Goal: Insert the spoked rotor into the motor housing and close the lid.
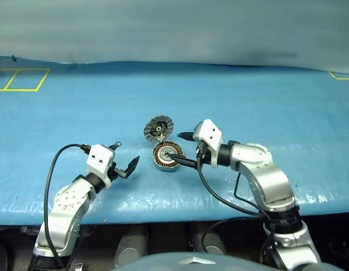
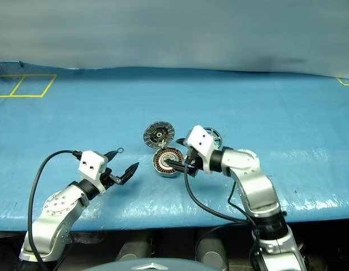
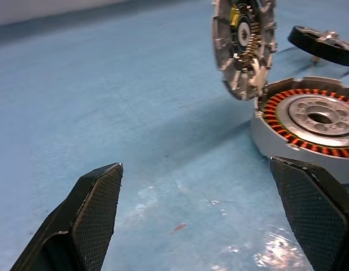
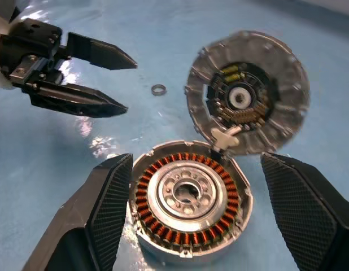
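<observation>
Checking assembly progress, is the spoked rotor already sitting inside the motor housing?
No, the motor housing shows bare copper windings, and the spoked rotor lies apart on the table.

Both arms reach forward, elbows bent. The left gripper (image 1: 125, 157) has its fingers spread wide, pointing inward. The right gripper (image 1: 184, 149) is likewise spread, pointing toward the left.

A blue glossy sheet covers the tabletop (image 1: 265, 107); yellow tape squares (image 1: 22, 79) mark its far left corner, and a small dark ring (image 4: 158, 89) lies on the sheet
</observation>
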Available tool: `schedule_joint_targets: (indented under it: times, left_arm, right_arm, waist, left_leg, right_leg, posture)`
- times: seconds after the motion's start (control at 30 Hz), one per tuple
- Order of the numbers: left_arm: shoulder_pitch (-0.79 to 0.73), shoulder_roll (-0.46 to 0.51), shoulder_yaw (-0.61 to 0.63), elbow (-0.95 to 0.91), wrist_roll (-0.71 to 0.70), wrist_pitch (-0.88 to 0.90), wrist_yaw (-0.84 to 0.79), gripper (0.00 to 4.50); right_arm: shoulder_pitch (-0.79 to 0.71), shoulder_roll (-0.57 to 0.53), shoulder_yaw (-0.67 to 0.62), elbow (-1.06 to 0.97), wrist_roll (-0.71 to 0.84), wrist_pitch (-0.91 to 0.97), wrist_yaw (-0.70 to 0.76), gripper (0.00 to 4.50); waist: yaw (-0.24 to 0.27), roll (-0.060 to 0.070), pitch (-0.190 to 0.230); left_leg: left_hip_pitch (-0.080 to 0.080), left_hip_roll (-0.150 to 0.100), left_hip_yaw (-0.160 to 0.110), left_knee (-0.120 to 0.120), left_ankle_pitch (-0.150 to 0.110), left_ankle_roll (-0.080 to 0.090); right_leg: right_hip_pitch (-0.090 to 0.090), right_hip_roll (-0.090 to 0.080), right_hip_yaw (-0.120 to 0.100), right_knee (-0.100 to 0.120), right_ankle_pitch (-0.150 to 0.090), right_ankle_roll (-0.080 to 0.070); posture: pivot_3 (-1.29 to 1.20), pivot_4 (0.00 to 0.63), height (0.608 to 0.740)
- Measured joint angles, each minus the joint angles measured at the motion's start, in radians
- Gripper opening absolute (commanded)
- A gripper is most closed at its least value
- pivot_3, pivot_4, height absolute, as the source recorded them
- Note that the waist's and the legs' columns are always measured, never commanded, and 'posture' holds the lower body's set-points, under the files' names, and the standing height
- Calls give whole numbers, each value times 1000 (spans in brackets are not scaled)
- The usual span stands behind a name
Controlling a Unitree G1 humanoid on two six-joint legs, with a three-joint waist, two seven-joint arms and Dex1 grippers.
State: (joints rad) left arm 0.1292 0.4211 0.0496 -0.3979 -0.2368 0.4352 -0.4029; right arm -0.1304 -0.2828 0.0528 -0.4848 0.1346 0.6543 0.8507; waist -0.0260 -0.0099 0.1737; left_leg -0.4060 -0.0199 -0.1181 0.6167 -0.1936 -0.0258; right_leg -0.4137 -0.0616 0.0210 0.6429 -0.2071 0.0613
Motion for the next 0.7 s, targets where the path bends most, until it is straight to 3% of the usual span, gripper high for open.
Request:
schedule_joint_targets:
  times: [0.23, 0.7]
  left_arm:
    - [-93, 3, 4, 88, 1, 43, 10, 4500]
    - [-256, -39, -7, 324, 45, 63, 58, 4500]
  right_arm:
    - [242, 45, -63, -69, 50, -94, -157, 3801]
    - [313, 39, -54, -79, 107, -147, -283, 3801]
  waist:
    - [-5, 0, 0]
    - [0, 0, 0]
  left_leg:
    - [0, 1, 0, 3, 0, 0]
    - [-2, 1, 0, 3, 0, 0]
  right_leg:
    - [1, 0, 0, 1, 0, 0]
    - [-1, 0, -1, 0, 0, 1]
  posture:
    - [0, 150, 740]
    - [0, 150, 740]
